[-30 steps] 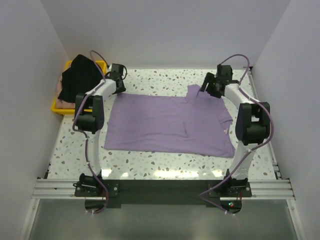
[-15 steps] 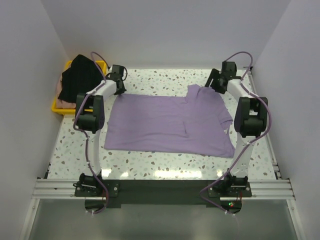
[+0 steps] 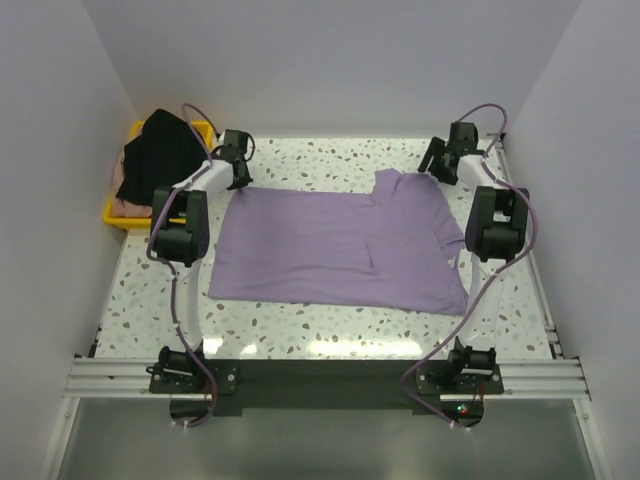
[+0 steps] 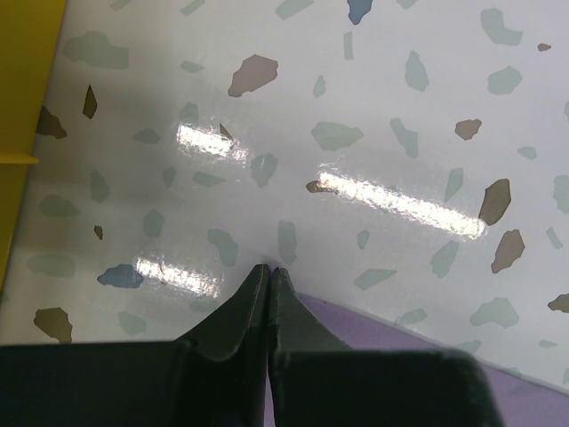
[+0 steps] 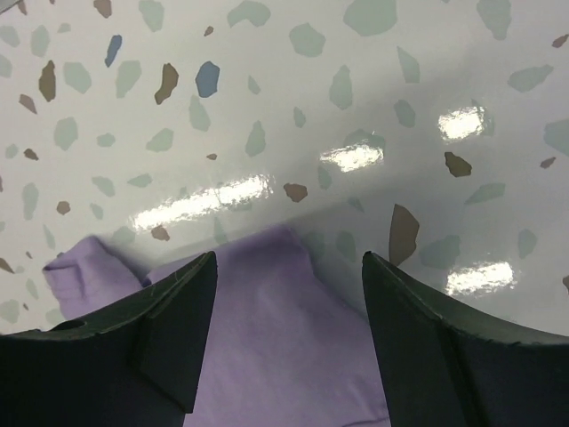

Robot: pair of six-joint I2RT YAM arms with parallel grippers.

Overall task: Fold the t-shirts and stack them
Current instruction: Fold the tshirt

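Clamping shut at the far left corner of the lavender t-shirt [image 3: 340, 245], the left pincer [image 4: 269, 267] now has its jaws pressed together, where a second ago they stood apart. Its tips sit right at the cloth's edge, with purple showing just beside them. Whether any fabric is actually caught between them I cannot tell, since the fingers hide the spot.

The right pincer [image 5: 287, 262] has meanwhile drawn back toward the far right corner of the desk [image 3: 330, 160]. It hangs released, jaws wide and holding nothing, above the edge of the shirt's far right sleeve.

The lavender t-shirt itself has not shifted. It lies spread flat across the middle of the desk, not yet folded. The black t-shirt [image 3: 160, 155] is heaped on the yellow tray [image 3: 205, 128] at the far left corner, and the pale pink t-shirt [image 3: 122, 205] peeks out beneath it at the tray's near edge.

My reading is that the first fold is only being set up, with one side apparently gripped and the other not. The right pincer probably has to come down and close on its own corner before the far edge can be lifted evenly, so nearly all the work remains
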